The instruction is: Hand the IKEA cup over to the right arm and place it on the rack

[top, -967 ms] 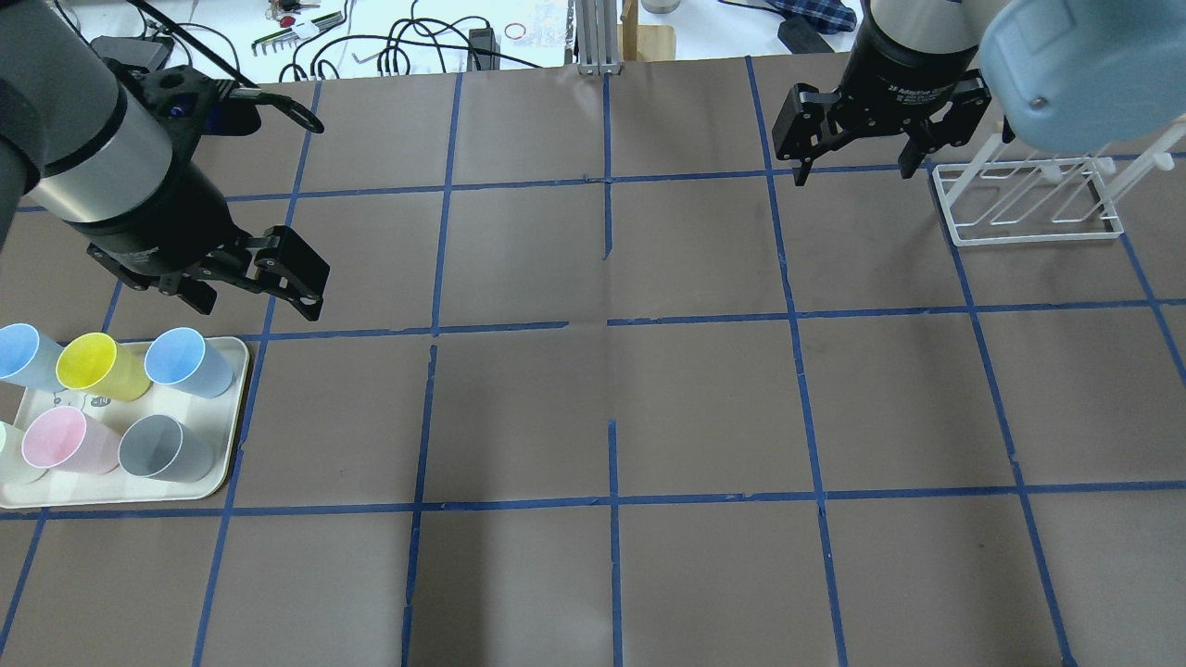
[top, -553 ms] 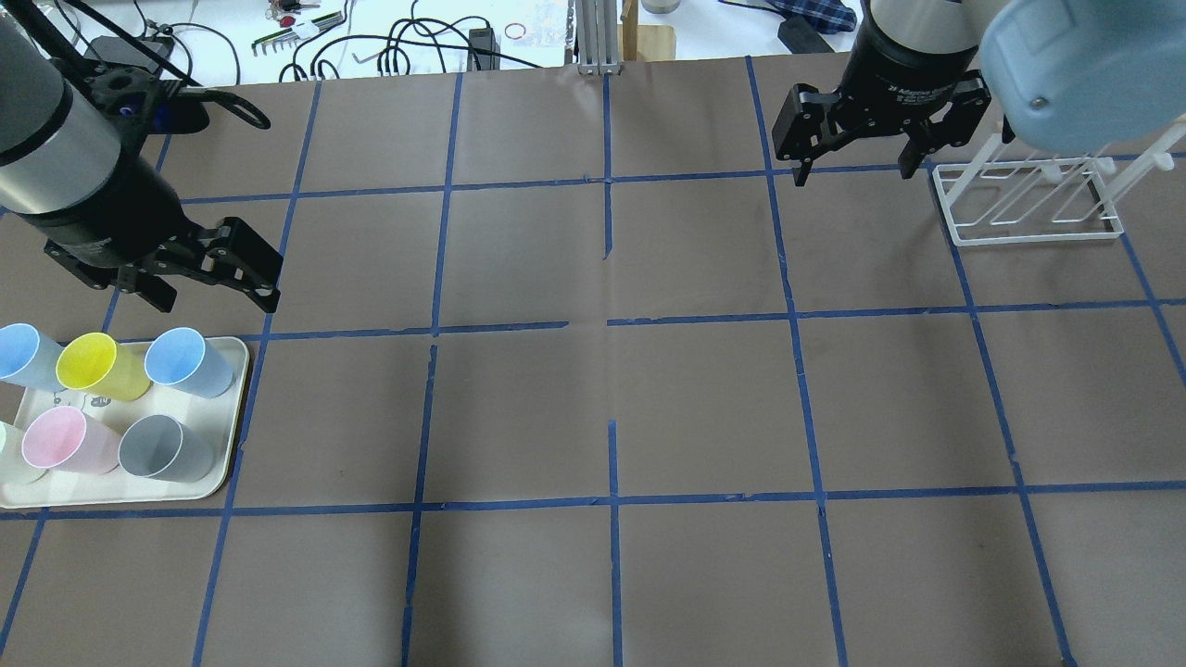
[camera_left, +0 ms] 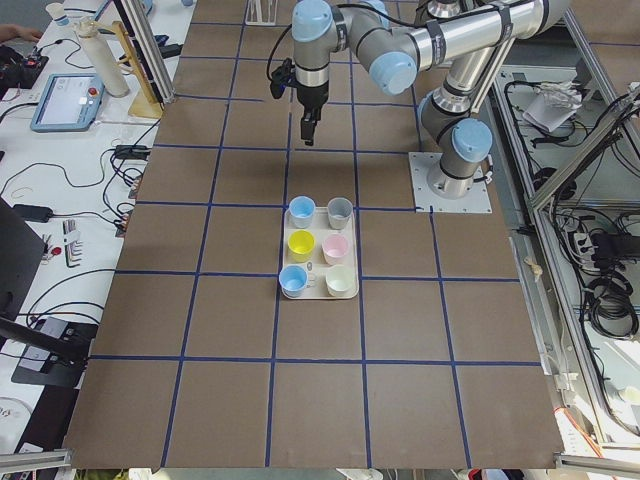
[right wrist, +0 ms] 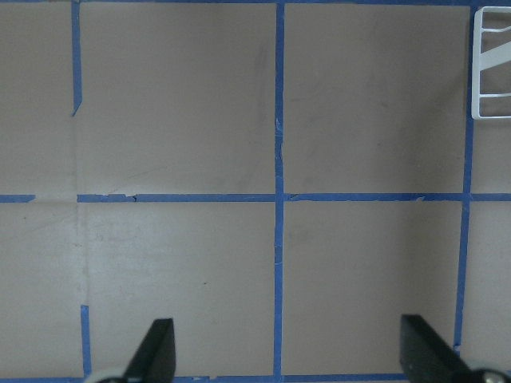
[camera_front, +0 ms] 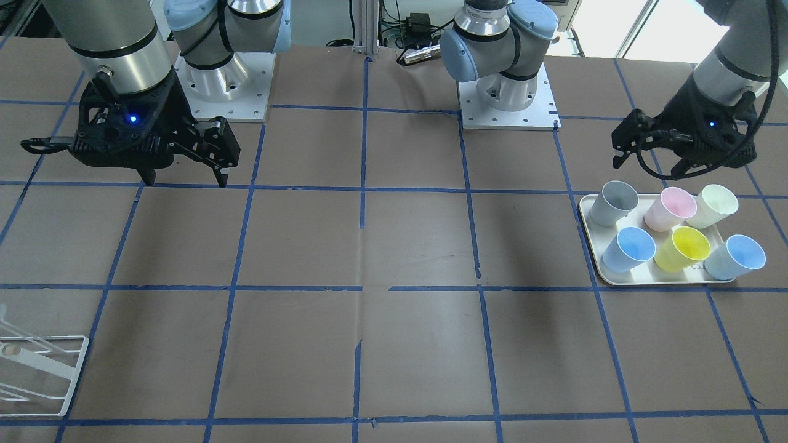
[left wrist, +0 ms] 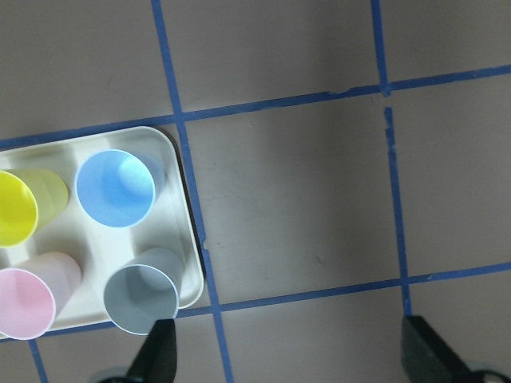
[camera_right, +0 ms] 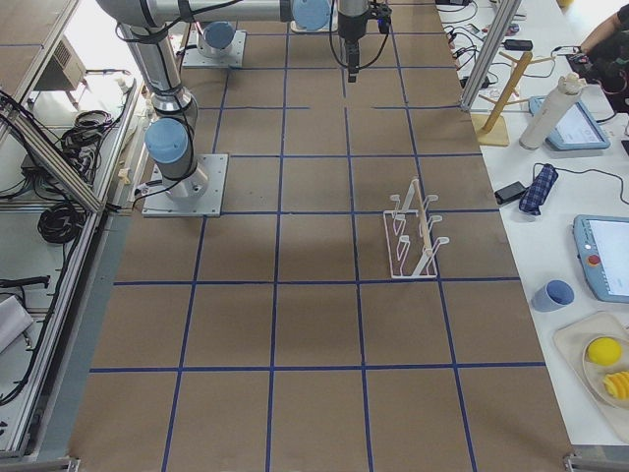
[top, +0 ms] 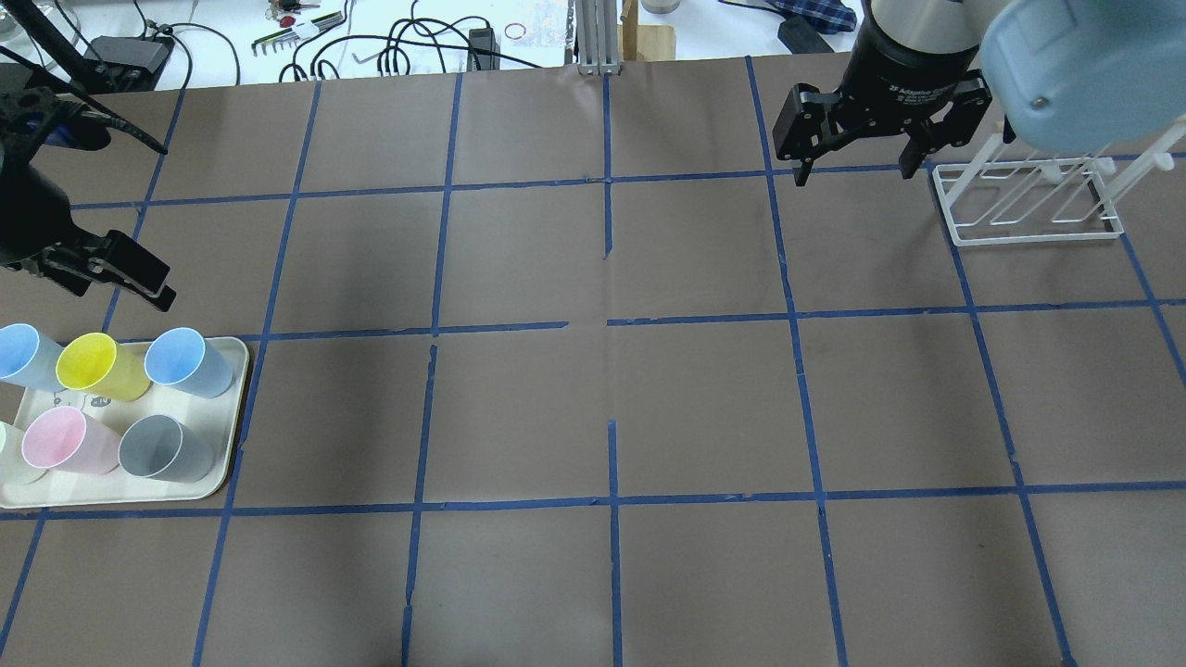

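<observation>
Two alike pale blue cups [top: 187,361] [top: 22,356] stand upright in a beige tray [top: 237,408] with other cups; I cannot tell which one is the IKEA cup. They also show in the front view [camera_front: 629,248] [camera_front: 735,257], and one shows in the left wrist view [left wrist: 118,187]. My left gripper [top: 102,278] [camera_front: 649,161] is open and empty, high up by the tray. My right gripper [top: 857,169] [camera_front: 184,180] is open and empty, just left of the white wire rack [top: 1028,206] [camera_front: 37,369], which holds nothing.
The tray also holds a yellow cup [top: 97,366], a pink cup [top: 65,439], a grey cup [top: 165,447] and a pale cream cup [camera_front: 714,204]. Cables and tools [top: 398,42] lie on the white bench beyond the table's far edge.
My left gripper has moved left, from beside the tray's far right corner to near the view's left edge. It stays open. The right gripper, cups and rack have not moved.
</observation>
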You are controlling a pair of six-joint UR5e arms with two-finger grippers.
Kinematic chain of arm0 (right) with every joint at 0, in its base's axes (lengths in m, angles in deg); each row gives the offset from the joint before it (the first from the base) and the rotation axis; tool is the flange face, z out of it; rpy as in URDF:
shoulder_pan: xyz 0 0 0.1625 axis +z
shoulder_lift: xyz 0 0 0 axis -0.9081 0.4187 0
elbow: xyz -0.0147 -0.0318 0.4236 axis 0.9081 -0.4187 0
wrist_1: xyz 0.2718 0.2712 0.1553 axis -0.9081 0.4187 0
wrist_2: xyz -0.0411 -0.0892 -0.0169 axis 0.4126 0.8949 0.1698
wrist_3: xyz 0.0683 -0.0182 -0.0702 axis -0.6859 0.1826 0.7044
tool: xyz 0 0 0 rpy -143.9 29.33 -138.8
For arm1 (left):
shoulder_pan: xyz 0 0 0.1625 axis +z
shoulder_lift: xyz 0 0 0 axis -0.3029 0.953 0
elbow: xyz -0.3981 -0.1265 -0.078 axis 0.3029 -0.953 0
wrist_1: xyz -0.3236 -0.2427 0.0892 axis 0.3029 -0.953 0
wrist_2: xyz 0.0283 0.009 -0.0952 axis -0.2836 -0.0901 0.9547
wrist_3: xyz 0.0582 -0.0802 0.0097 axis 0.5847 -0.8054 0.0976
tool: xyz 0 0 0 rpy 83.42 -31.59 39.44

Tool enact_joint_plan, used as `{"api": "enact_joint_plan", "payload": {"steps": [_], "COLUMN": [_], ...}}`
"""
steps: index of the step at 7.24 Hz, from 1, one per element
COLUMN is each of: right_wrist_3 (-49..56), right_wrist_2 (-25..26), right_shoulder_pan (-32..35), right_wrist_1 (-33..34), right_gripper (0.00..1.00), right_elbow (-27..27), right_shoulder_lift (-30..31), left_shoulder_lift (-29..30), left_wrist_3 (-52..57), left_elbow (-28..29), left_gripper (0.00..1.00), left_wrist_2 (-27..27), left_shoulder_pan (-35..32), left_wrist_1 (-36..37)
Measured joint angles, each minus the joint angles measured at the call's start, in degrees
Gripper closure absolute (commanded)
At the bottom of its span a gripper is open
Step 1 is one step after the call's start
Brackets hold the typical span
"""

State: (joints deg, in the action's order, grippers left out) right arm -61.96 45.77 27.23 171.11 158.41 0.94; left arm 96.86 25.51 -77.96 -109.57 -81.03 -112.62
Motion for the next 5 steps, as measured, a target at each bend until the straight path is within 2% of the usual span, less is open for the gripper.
{"api": "enact_joint_plan", "payload": {"steps": [3,5], "right_wrist_3": [0.0,0.0], "right_wrist_2": [0.0,-0.1], "right_shoulder_pan": [0.0,0.1], "right_wrist_1": [0.0,0.0], "right_gripper": [0.00,0.00], "right_elbow": [0.0,0.0], "right_shoulder_lift": [0.0,0.0], "left_shoulder_lift": [4.5,7.7], "left_wrist_3": [9.4,11.7], "left_elbow": [-2.4,-2.7], "left_gripper": [0.00,0.15], "left_wrist_2": [0.1,0.2], "left_shoulder_pan": [5.3,5.8], "left_wrist_1": [7.3,10.9]}}
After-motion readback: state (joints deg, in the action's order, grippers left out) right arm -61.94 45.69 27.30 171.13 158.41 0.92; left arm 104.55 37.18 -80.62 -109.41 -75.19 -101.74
